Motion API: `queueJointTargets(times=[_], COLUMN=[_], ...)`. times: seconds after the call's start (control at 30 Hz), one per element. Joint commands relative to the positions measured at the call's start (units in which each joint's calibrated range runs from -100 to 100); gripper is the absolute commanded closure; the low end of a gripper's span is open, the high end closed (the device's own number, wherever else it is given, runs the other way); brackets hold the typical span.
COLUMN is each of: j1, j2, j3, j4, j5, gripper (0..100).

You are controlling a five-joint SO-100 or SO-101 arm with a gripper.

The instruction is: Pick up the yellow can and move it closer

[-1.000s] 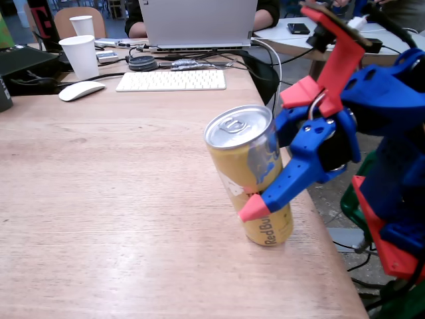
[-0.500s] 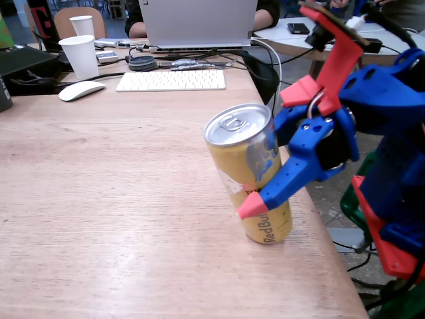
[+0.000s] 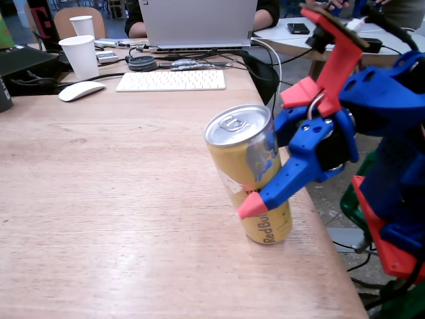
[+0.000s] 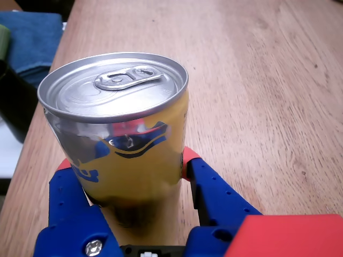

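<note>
The yellow can (image 3: 232, 163) leans to one side near the right edge of the wooden table (image 3: 99, 212) in the fixed view, its silver pull-tab top facing up. My blue gripper (image 3: 249, 183) with red fingertips (image 3: 252, 207) reaches in from the right and is shut on the can's body; the far finger is hidden behind it. In the wrist view the can (image 4: 115, 123) fills the space inside the gripper (image 4: 127, 160), with a red-tipped finger pressed against each side. I cannot tell whether its base touches the table.
At the far end of the table are a white keyboard (image 3: 171, 80), a white mouse (image 3: 81, 90), two white paper cups (image 3: 81, 56) and a laptop (image 3: 199, 23). The table edge (image 3: 325, 239) drops off just right of the can.
</note>
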State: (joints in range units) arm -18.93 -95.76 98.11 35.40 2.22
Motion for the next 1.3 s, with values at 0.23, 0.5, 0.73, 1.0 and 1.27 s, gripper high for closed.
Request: queueJointTargets(times=[0.23,0.5,0.73,1.0,1.27], j1=[0.32,-0.53,-1.04,-1.04,-1.21], j2=[-1.49,-1.49,-1.49,-1.49,-0.72], j3=[-1.13,-1.13,0.01,0.19,1.33], j4=[-1.25,-1.25,-1.25,-0.26,-0.02], j5=[0.24,0.24,0.24,0.24,-0.29], gripper=[72,72,72,72,72])
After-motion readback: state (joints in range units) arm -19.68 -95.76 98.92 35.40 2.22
